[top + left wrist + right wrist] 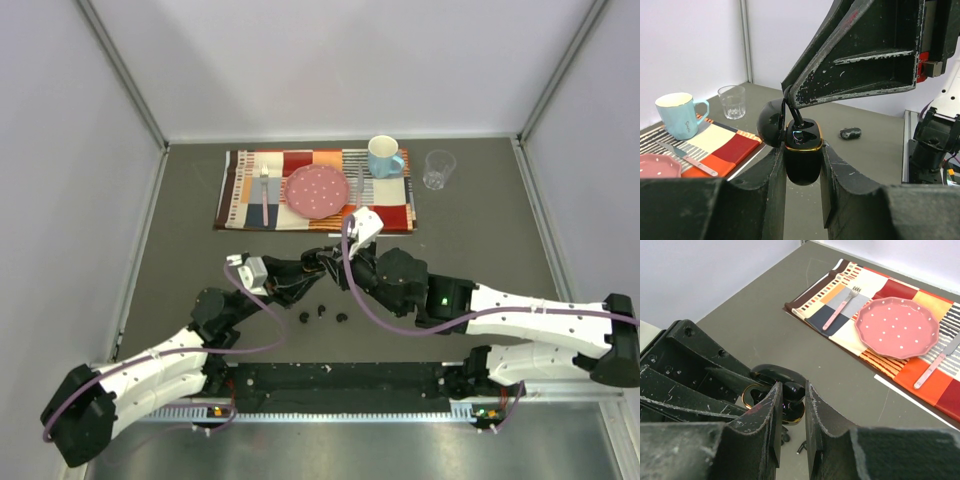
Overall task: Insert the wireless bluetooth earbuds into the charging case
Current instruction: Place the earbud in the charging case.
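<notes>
My left gripper (802, 149) is shut on the black, gold-rimmed charging case (802, 167) and holds it above the table with its lid (771, 129) hinged open. My right gripper (793, 386) is shut on a glossy black earbud (794, 390) directly over the case's open top (747, 396). In the left wrist view the right gripper's fingertips (790, 96) press the earbud (795, 116) down into a well of the case. Three loose earbuds (322, 312) lie on the table just in front of both grippers (315, 265).
A patchwork placemat (395, 215) at the back carries a pink dotted plate (318, 190), cutlery and a blue mug (384, 156). A clear glass (438, 168) stands to its right. A small dark oval object (850, 133) lies on the table beyond the case. Walls enclose the table.
</notes>
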You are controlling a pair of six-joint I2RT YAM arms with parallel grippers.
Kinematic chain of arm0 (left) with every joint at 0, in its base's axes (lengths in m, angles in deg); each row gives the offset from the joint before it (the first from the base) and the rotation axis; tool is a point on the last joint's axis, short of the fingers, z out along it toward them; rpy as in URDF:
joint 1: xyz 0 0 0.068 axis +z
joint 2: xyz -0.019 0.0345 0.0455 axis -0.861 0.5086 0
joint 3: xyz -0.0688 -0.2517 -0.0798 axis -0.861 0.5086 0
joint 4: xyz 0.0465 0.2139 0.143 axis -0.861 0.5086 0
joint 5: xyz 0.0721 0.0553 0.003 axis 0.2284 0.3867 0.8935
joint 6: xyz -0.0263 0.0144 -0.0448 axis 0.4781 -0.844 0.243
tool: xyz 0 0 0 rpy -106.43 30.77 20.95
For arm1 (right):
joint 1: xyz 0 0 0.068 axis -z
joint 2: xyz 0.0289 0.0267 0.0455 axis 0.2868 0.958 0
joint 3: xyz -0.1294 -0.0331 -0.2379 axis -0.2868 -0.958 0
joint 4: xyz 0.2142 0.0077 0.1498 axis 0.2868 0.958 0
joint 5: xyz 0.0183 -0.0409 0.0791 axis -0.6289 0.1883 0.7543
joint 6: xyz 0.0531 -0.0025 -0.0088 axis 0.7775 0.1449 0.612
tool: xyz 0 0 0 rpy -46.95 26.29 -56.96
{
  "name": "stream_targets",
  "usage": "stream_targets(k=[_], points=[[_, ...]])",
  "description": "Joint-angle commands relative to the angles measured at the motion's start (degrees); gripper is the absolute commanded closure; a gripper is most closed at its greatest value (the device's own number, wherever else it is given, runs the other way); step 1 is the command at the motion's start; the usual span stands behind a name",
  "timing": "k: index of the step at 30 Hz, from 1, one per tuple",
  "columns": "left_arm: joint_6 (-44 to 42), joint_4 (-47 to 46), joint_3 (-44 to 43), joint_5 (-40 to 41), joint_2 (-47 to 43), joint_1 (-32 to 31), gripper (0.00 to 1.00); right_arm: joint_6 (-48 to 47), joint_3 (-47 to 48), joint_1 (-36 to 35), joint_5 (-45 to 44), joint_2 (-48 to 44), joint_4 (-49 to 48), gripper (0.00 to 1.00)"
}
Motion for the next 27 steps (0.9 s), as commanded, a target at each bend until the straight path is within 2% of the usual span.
stream_targets(k=[1,16,27], points=[[0.64,-3.32,-2.22,0.41,-0.44,-0.24,1.00,0.27,2.44,-1.00,-0.45,0.44,-1.29,1.00],[0.46,-2.70,-2.13,5.06,-1.67,-0.15,1.00,-5.44,1.12,-2.75,-0.98,0.53,-0.33,1.00],[0.46,-2.62,-2.13,4.45,-1.76,-0.15,1.00,-6.85,1.73,-3.37,0.16,1.14,0.11,1.00]])
